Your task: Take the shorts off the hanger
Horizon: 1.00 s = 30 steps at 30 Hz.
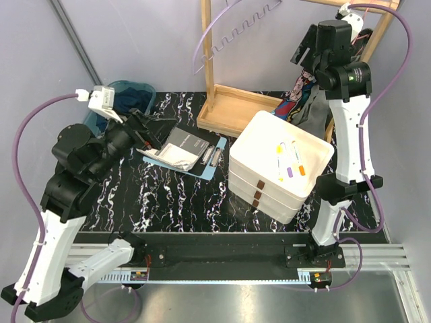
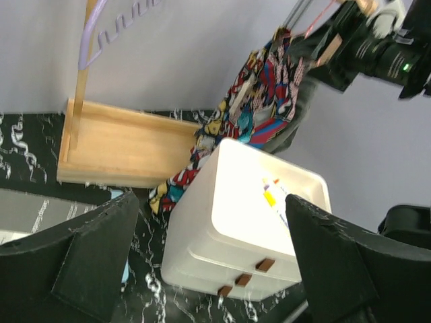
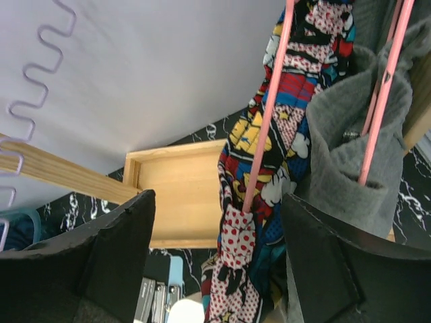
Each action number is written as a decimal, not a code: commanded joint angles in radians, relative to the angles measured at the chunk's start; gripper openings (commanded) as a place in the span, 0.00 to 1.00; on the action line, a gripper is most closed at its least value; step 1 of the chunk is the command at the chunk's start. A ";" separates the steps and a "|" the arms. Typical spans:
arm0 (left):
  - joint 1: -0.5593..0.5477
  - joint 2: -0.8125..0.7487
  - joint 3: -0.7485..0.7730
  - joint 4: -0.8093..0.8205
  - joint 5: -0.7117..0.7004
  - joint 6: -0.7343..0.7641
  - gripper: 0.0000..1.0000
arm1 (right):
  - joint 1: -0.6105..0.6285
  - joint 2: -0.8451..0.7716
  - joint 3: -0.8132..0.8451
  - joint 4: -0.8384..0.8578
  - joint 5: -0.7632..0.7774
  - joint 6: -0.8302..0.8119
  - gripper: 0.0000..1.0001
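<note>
Top view: we see the left claw (image 1: pixel 149 128) high over the worktop (image 1: pixel 182 202), jaws apart, nothing in it. The right claw (image 1: pixel 303 57) is raised, w/ the print shorts (image 1: pixel 293 101) hanging just below it and the grey shorts (image 1: pixel 315 111) next to those.

Left wrist: left claw (image 2: pixel 212 202) wide open. White bins (image 2: pixel 249 222) sit straight ahead of it, print shorts (image 2: pixel 262 87) beyond, up and to the right.

Right wrist: right claw (image 3: pixel 217 198) open, gripping nothing. Print shorts (image 3: pixel 289 114) hang on a pink hanger (image 3: pixel 269 108) directly ahead, grey shorts (image 3: pixel 343 141) ahead-right. Whether it touches the cloth, we can't tell.
</note>
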 commanded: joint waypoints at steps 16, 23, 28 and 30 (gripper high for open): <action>-0.003 0.054 0.145 -0.168 0.060 0.164 0.93 | -0.078 0.047 -0.016 0.205 0.039 -0.025 0.76; -0.002 0.063 0.171 -0.185 0.051 0.183 0.94 | -0.092 0.090 -0.019 0.300 -0.072 -0.032 0.59; -0.002 0.065 0.170 -0.194 0.050 0.180 0.94 | -0.092 0.113 -0.024 0.314 -0.124 0.060 0.42; -0.002 0.065 0.177 -0.205 0.045 0.183 0.94 | -0.092 0.114 -0.033 0.324 -0.136 0.102 0.36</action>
